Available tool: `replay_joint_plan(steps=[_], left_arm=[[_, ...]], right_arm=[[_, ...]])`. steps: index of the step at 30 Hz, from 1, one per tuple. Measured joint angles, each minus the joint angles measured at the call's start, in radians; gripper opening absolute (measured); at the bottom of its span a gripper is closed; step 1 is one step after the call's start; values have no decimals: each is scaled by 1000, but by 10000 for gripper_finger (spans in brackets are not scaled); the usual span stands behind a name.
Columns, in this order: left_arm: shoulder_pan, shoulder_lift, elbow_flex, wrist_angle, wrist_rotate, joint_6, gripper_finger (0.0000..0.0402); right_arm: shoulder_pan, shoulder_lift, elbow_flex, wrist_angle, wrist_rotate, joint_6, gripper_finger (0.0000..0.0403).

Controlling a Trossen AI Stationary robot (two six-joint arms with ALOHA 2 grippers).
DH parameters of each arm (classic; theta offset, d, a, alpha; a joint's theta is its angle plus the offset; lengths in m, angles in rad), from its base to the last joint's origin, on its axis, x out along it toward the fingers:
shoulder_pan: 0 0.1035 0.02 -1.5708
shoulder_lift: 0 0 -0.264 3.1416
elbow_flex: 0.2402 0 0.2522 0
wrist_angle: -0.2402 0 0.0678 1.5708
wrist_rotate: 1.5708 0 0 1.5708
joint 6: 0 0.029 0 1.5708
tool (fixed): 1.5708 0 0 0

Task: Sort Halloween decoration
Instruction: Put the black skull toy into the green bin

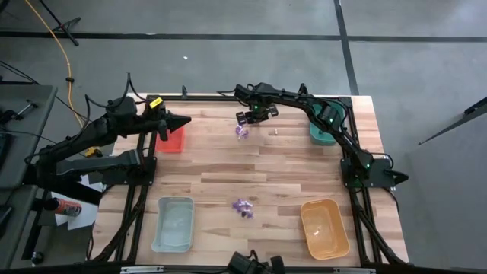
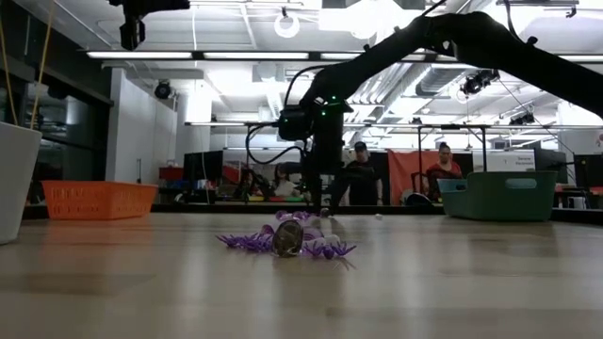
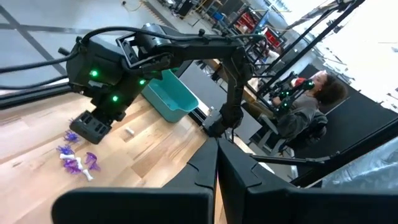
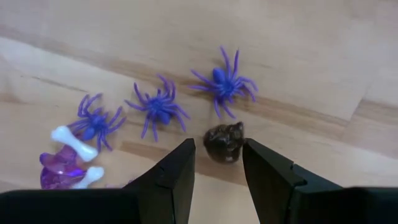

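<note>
Right gripper [image 4: 217, 163] fingers apart, straddling dark skull [image 4: 225, 143] on table [image 1: 289, 179]; skull between fingertips, contact cannot tell. Beside skull: 3 purple spiders [image 4: 160, 109], 2 white bones [image 4: 73, 142], 1 clear purple piece [image 4: 55, 169]. High view: decorations in 2 clusters, far one [image 1: 243, 132] under right gripper, near one [image 1: 243, 206] between pale blue tray [image 1: 173, 223] and orange tray [image 1: 325, 227]; 1 whitish bit [image 1: 275, 132] alone. Trays: 4, incl. red [image 1: 172, 138], green [image 1: 320, 134]. Left gripper [image 1: 183, 120] pressed together, empty, over red tray.

Bright ceiling strip lights [image 2: 141, 55] glare in my low view; my worktop [image 2: 471, 282] foreground blurs; my right fingers [image 4: 177, 171] sit soft-edged, dark.
</note>
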Motion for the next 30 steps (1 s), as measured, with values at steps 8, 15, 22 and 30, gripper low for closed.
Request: replay_joint_plan(steps=[8,15,22,30], left_arm=[[0,4,0,1,0,-1,0],[0,4,0,1,0,-1,0],[0,4,0,1,0,0,0],[0,4,0,1,0,0,0]], right_arm=[[-3,0,0,7,7,0,129],[-3,0,0,16,4,0,128],[-3,0,0,20,14,-1,126],[-3,0,0,11,16,-9,80]])
